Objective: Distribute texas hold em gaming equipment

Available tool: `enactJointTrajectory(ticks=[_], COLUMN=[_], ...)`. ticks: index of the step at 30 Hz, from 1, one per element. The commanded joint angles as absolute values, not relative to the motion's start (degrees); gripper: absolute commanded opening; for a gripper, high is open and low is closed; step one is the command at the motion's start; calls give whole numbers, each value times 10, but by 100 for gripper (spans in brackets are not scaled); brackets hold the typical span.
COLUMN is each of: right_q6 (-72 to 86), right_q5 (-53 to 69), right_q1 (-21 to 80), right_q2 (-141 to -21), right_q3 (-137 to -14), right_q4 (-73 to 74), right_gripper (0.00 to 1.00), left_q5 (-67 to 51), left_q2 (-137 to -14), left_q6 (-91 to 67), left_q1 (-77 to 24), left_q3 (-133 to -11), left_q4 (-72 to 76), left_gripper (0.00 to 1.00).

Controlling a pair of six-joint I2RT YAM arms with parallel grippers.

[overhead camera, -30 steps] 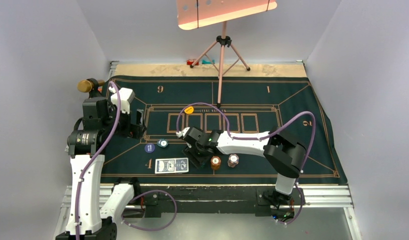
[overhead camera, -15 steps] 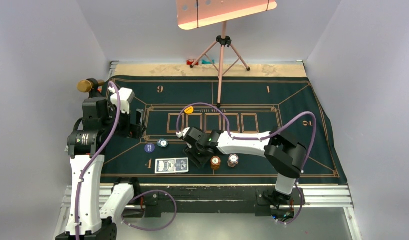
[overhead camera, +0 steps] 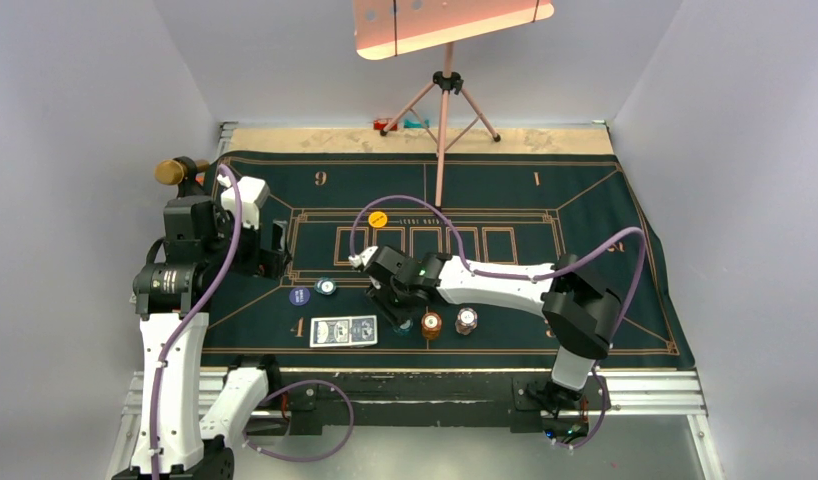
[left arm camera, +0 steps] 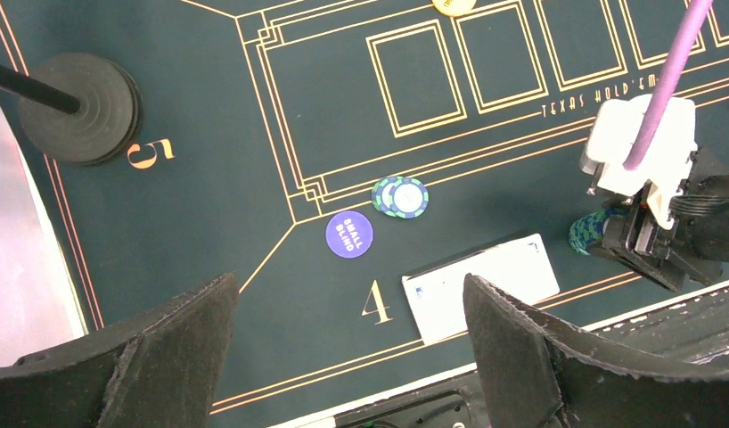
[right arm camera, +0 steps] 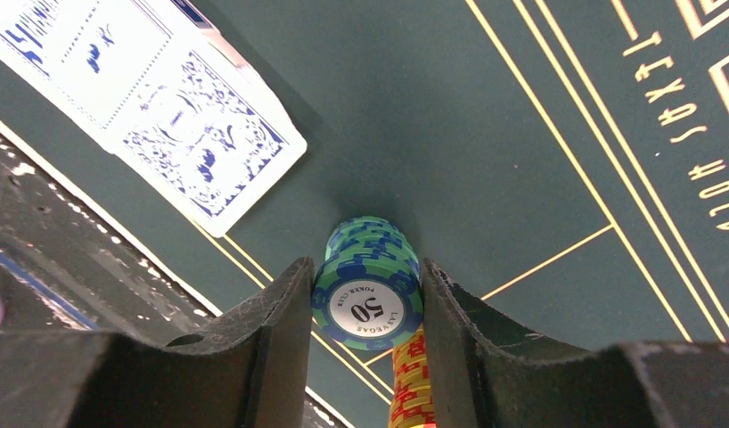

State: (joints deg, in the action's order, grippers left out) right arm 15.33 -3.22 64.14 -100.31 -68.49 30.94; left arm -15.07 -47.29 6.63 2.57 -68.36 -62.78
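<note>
Right claw (right arm camera: 365, 267): I am clenching it on the teal chip stack (right arm camera: 368, 308), one pad pressing on each side.
Stack's place: it is standing on the green felt mat (overhead camera: 585, 200) near the front gold line, between the card deck (overhead camera: 343, 331) and the orange-brown chip stack (overhead camera: 431, 323).
Right wrist view alone: it is showing the "50" printed on the top chip and the striped chip edges; overhead, the stack is only a teal speck under my wrist.
Overhead view alone: it is showing the white chip stack (overhead camera: 466, 319).
Left wrist view alone: it is making "SMALL BLIND" readable on the blue disc (left arm camera: 349, 234), with two teal chips (left arm camera: 400, 197) overlapping just beyond it.
Stack's axis: upright, with its face turned up at my wrist camera.
Deck's long axis: running left to right along the mat's near edge.
Left claw (left arm camera: 343, 357): I am hanging it spread wide over the mat's left side, gripping nothing.
</note>
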Motion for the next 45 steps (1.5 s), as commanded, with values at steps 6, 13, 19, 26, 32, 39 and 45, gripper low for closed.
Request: enactJointTrajectory(ticks=[6,13,19,26,32,39,45], right_q6=[149,159,153,155,162,157,152], right_q5=[-66,-85,-102,-116,-118,-113,-117], right_q1=[601,485,445,428,413,413,413], right_q2=[-997,-1093,-1194,-1278,-1296,-1288,-1253], right_q3=[-791,-919,-1002,-1069,-1064,-1044,-1039], right_q4=[333,337,325,318,312,309,317], right_gripper=[9,2,2,2,5,60,74], left_q5=[-151,-154,-154,-161,-159,-158,-158], left_q2=[-467,-467,-465,-465,-464,-462,-461], left_q6=[74,79,82,81,85,82,80], left_q1=[28,29,28,28,28,29,29], left_q3=[-691,-693,-689,-683,-683,-683,-686], left_q4=[-616,-619,-618,-616,-617,-617,-620], left_gripper=[100,100,100,100,100,100,100])
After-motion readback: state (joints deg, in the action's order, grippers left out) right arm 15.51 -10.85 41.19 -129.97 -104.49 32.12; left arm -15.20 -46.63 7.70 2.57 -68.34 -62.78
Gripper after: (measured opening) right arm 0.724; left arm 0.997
